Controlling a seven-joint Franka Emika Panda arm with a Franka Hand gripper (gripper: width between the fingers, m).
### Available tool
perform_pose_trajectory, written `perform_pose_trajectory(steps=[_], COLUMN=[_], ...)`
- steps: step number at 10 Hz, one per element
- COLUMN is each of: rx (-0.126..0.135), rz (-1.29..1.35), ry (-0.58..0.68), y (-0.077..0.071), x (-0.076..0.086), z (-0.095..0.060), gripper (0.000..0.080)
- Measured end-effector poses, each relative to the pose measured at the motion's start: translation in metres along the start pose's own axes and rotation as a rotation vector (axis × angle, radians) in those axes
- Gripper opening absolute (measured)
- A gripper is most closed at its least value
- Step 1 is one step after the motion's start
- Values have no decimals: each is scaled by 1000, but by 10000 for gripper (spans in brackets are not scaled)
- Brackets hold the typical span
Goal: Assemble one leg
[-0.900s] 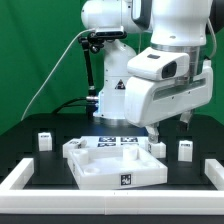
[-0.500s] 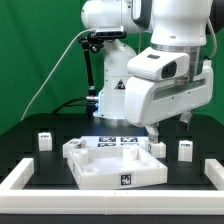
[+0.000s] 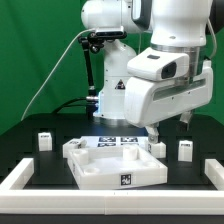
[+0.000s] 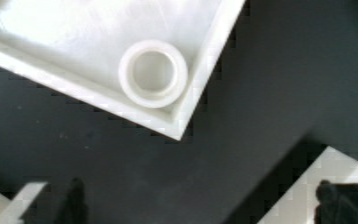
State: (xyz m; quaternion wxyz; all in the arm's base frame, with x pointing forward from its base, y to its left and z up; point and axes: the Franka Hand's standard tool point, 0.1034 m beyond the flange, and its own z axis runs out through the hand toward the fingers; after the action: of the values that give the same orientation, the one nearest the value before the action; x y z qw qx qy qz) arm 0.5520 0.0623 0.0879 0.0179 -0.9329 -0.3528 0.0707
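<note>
The large flat white panel [image 3: 112, 165] with a raised rim lies in the middle of the dark table. One small white leg [image 3: 45, 140] stands at the exterior view's left, and another leg [image 3: 185, 150] stands at its right. A third leg [image 3: 157, 147] stands by the panel's far right corner. My gripper [image 3: 153, 128] hangs just above that corner, both fingers visible below the hand. In the wrist view the panel's corner [image 4: 87, 60] shows a round socket [image 4: 153, 72]. My gripper [image 4: 202, 200] is open, with only dark table between its fingertips [image 4: 60, 200].
The marker board [image 3: 118, 141] lies behind the panel. A white raised border [image 3: 20, 180] runs round the table's front and sides. The arm's base [image 3: 110, 90] stands at the back, before a green curtain.
</note>
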Motion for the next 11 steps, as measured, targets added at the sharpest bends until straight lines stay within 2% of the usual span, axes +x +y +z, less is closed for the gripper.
perform_pose_trajectory(steps=[2,3,5,7,8,11], rx=[-12,-43,-124,-149,-153,-154], rz=[-25,-105,-253,-336,-342,-339], ry=[17,62,142,99,66,73], y=[-3,-4,-5,-7,-9,-7], x=[2,-1,-7,-7,-6,-7], z=[-1,3,5,2,1,2], gripper=[649,649,649,649,649,649])
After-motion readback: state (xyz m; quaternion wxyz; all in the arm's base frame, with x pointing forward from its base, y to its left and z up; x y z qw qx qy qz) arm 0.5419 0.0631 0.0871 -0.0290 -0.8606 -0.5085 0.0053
